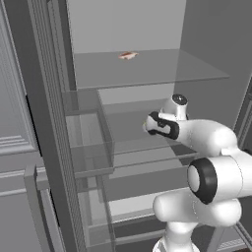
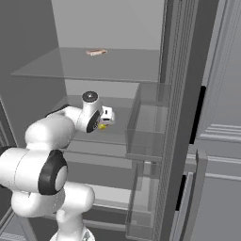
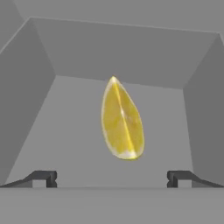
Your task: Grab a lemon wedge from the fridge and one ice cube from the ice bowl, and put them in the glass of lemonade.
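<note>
lemon wedge mostly hidden behind claw

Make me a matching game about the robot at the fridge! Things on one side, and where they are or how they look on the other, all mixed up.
Things:
1. lemon wedge
2. pinkish-brown item
3. gripper
4. fridge

Descriptions:
A. lying on the upper glass shelf
B. open, fingers spread wide with nothing between them
C. yellow, lying on a shelf just ahead of the fingertips
D. doors open, showing clear shelves and door bins

Pairs: 1-C, 2-A, 3-B, 4-D
</note>
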You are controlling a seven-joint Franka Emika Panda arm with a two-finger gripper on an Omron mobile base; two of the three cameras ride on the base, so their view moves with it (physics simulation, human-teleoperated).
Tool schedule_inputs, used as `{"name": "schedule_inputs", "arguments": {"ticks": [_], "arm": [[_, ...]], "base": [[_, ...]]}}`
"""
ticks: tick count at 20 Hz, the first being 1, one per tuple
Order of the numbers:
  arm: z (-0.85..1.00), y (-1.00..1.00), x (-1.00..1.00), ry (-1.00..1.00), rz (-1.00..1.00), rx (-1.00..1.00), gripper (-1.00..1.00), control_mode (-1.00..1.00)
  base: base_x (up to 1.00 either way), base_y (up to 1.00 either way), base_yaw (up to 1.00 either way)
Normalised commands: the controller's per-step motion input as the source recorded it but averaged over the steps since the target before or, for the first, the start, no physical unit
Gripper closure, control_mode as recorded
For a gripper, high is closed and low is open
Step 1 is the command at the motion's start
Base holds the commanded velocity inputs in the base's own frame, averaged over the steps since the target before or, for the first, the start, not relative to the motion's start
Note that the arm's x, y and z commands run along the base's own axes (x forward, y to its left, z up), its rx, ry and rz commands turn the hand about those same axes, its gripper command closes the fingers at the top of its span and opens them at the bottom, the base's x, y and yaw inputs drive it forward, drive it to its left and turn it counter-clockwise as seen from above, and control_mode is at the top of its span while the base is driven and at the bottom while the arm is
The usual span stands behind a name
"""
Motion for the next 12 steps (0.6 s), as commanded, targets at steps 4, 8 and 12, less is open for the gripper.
{"name": "schedule_inputs", "arguments": {"ticks": [4, 8, 12], "arm": [[-0.08, 0.0, 0.67, 0.02, 0.03, 0.0, -1.0, -1.0], [-0.37, 0.0, 0.55, 0.0, 0.03, 0.0, -1.0, -1.0], [-0.37, 0.0, 0.33, 0.0, 0.03, 0.0, -1.0, -1.0]], "base": [[0.0, 0.0, 0.0], [0.0, 0.0, 0.0], [0.0, 0.0, 0.0]]}}
